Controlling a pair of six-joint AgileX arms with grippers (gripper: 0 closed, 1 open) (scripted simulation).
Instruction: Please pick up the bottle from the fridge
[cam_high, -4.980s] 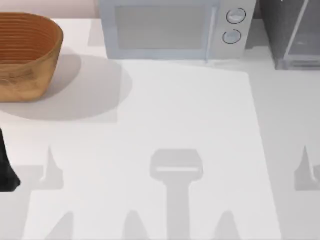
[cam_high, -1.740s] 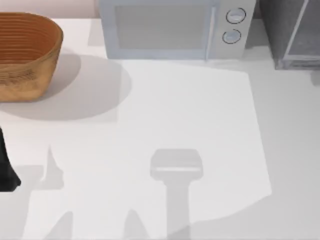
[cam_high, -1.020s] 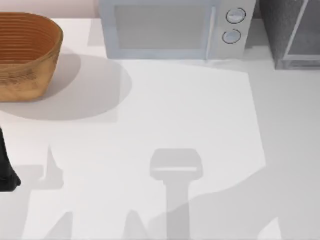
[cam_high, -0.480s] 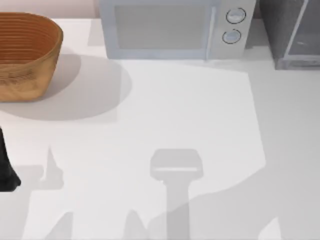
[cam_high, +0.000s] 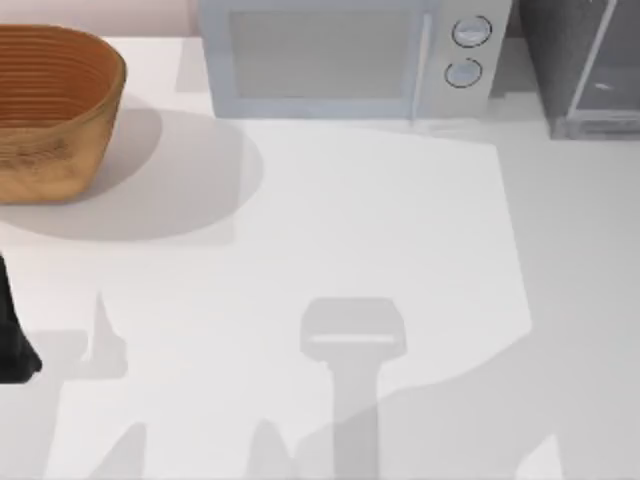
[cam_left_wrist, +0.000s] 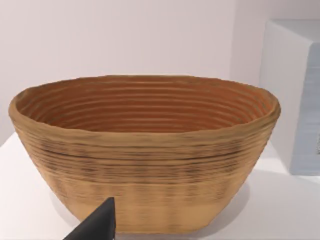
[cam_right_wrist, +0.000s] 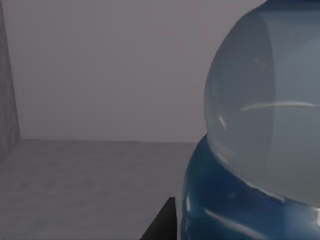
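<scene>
Right up close to my right gripper (cam_right_wrist: 162, 220), the bottle (cam_right_wrist: 260, 135) looms large in the right wrist view: a clear rounded body with a blue part below it, standing on the grey floor of the fridge (cam_right_wrist: 75, 170), with a plain grey back wall behind and a darker speckled side wall at one edge. One dark fingertip of that gripper shows just beside the blue part; whether it touches I cannot tell, nor whether the fingers are apart or together.

From above, the fridge (cam_high: 585, 65) is the dark grey cabinet with a light frame at the far right corner of the bench (cam_high: 380, 220). One white microwave (cam_high: 340, 55) with two round knobs stands just beside it, at the far middle. One woven wicker basket (cam_high: 55, 105) sits at the far left, well apart from the fridge.

My left gripper (cam_left_wrist: 95, 227) is parked at the near left edge, facing that basket (cam_left_wrist: 145, 150); a single dark fingertip shows, and I cannot tell its state either.

The bench is a plain white surface crossed by soft grey shadows, with a pale pinkish wall behind it. Counted: one bottle, one fridge, one microwave, one basket.
</scene>
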